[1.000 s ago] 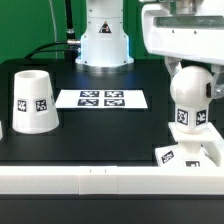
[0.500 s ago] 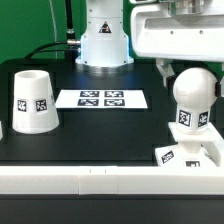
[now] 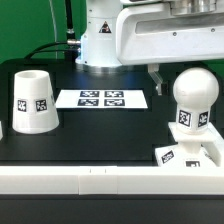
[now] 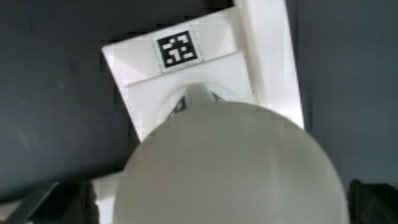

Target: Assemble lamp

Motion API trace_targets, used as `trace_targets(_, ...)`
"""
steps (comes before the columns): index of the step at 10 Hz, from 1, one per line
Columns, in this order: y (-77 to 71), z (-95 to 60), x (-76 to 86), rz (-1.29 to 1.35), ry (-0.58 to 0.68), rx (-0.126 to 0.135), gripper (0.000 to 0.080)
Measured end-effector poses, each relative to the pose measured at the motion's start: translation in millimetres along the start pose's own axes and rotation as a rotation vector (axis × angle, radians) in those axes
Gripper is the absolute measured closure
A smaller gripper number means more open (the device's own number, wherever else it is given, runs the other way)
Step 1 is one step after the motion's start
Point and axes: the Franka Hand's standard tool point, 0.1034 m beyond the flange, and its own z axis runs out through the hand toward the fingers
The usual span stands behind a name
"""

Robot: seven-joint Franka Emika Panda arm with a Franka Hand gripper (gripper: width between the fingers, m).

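Bulb (image 3: 192, 100) stands upright on base (image 3: 205, 155) at the exterior view's right, near the table's front edge. Gripper (image 4: 210, 198) hangs above it, fingers spread wide, holding nothing. Bulb is still being screwed in. Next: grasp the bulb again and turn it further.

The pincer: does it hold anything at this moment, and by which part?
Nothing is held. The pincer is open, its fingers clear of the bulb, which stands upright on the base.
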Motion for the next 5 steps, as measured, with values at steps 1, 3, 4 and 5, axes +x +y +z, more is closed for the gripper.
trace_targets(1,-0.1,0.0,0.0,-0.03,0.0,0.0,0.0101)
trace_targets(3,0.4,0.0,0.2,-0.195,0.0,0.0,0.0101)
trace_targets(4,0.3,0.0,0.1,-0.251,0.0,0.0,0.0101)
trace_targets(5,-0.8,0.3,-0.6,-0.362,0.0,-0.013,0.0101)
